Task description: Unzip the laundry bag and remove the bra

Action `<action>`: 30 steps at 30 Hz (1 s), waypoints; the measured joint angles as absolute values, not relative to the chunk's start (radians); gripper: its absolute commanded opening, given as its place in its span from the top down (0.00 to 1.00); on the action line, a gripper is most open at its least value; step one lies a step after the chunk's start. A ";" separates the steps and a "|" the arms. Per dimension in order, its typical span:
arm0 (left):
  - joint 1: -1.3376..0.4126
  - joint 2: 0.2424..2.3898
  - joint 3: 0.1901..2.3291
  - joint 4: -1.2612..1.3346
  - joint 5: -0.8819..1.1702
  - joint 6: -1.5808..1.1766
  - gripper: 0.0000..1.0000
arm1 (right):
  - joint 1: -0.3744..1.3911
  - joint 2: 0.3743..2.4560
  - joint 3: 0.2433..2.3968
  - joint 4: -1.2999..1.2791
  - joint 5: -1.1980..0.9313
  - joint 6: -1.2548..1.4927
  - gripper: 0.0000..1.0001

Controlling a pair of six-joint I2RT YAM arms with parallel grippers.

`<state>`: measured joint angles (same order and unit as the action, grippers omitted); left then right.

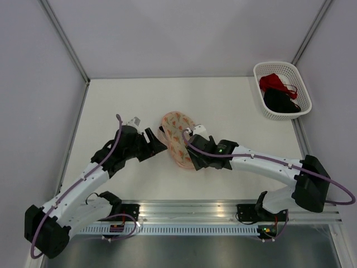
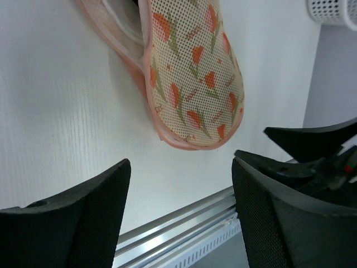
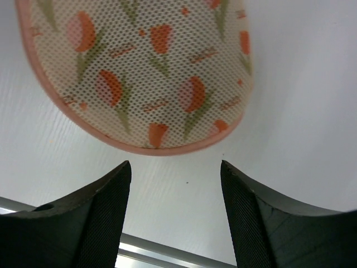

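The laundry bag [image 1: 177, 139] lies mid-table, a padded beige case with orange-red and green print. In the left wrist view [image 2: 192, 78] its far edge gapes a little and shows pale lining. In the right wrist view [image 3: 150, 72] its rounded end lies just beyond the fingers. My left gripper [image 1: 158, 142] is open and empty at the bag's left side [image 2: 181, 167]. My right gripper [image 1: 194, 158] is open and empty over the bag's near end [image 3: 175, 167]. No bra shows clearly at the bag. A black garment [image 1: 280, 101] lies in the basket; I cannot tell if it is the bra.
A white lattice basket [image 1: 281, 70] stands at the back right, holding a red garment [image 1: 273, 82] beside the black one; its corner shows in the left wrist view [image 2: 334, 11]. A metal rail [image 1: 189, 209] runs along the near table edge. Grey walls enclose the table.
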<state>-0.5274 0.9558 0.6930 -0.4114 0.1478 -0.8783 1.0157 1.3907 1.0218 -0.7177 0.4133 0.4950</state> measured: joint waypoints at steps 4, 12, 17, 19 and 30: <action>-0.528 0.808 0.662 -0.489 0.103 -0.929 0.20 | 1.051 1.475 1.041 -0.672 0.378 0.462 0.37; -0.528 0.665 0.631 -0.600 0.076 -0.970 0.20 | 1.076 1.600 1.089 -0.609 0.313 0.393 0.40; -0.528 0.636 0.593 -0.638 0.074 -0.985 0.20 | 1.080 1.634 1.106 -0.582 0.272 0.367 0.54; -0.528 0.635 0.589 -0.650 0.071 -0.989 0.20 | 1.083 1.645 1.116 -0.579 0.266 0.364 0.67; -0.528 0.618 0.588 -0.657 0.058 -0.991 0.21 | 1.085 1.687 1.151 -0.581 0.302 0.372 1.00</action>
<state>-0.5278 0.6182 0.5877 -0.6575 0.0582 -0.9913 1.0847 1.6867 1.1511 -0.5808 0.3023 0.3721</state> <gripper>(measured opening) 0.797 0.007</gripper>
